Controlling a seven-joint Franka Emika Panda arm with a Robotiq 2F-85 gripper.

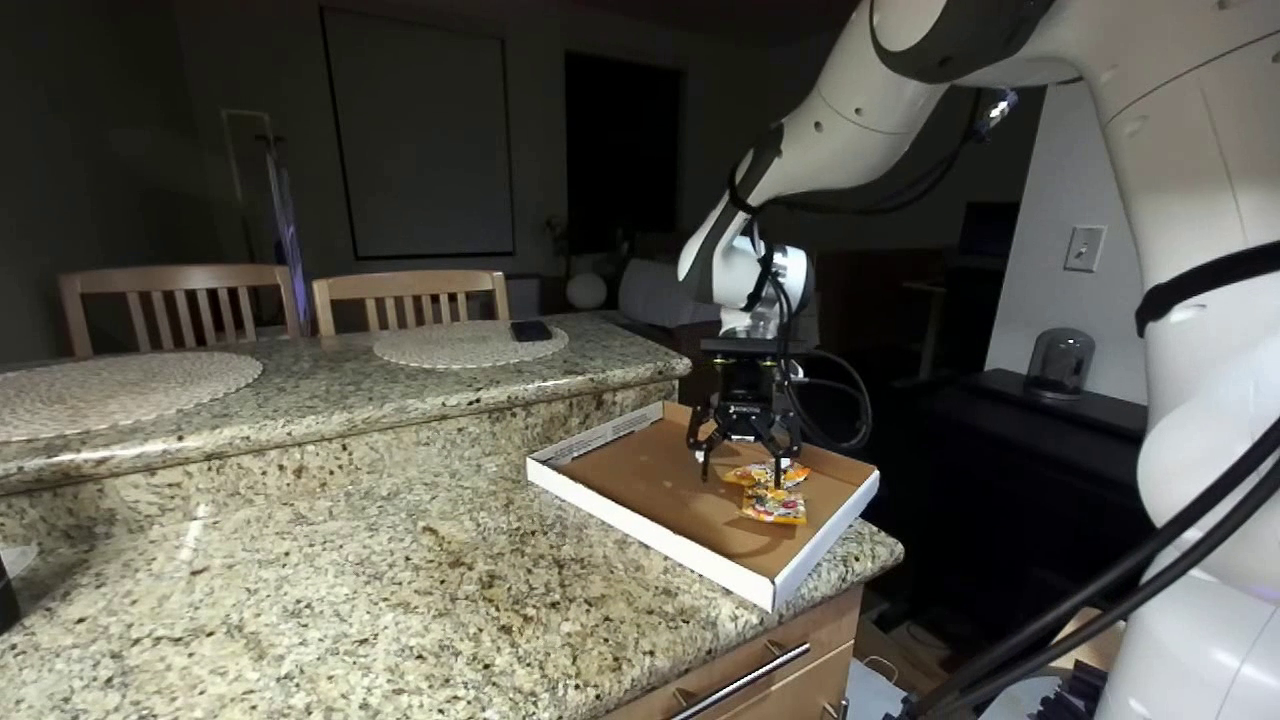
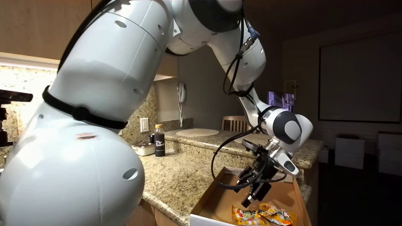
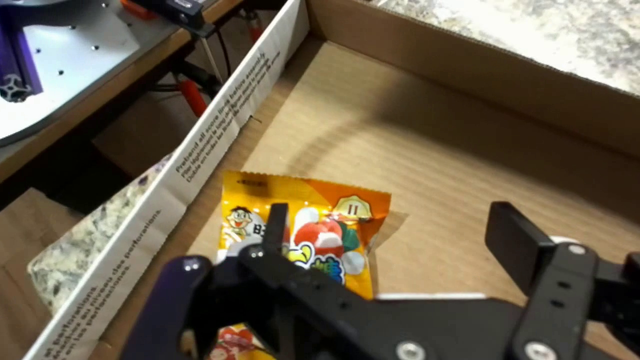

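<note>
Two shiny yellow-orange candy packets lie close together in a shallow cardboard box (image 1: 640, 480), seen in both exterior views. In an exterior view, one packet (image 1: 773, 507) is nearer the box's front edge and the other packet (image 1: 750, 473) is just behind it. My gripper (image 1: 741, 479) points down into the box with its fingers wide apart and nothing between them. In the wrist view the gripper (image 3: 395, 235) has its left finger (image 3: 276, 227) overlapping a packet (image 3: 320, 225); contact cannot be judged. A second packet (image 3: 235, 345) is mostly hidden behind the gripper linkage.
White-edged walls surround the box, which sits at the corner of a granite counter (image 1: 400, 600). Behind rises a ledge with round woven mats, a dark phone (image 1: 531, 331) lying on one mat (image 1: 460, 345). A dark bottle (image 2: 159, 144) stands farther along the counter.
</note>
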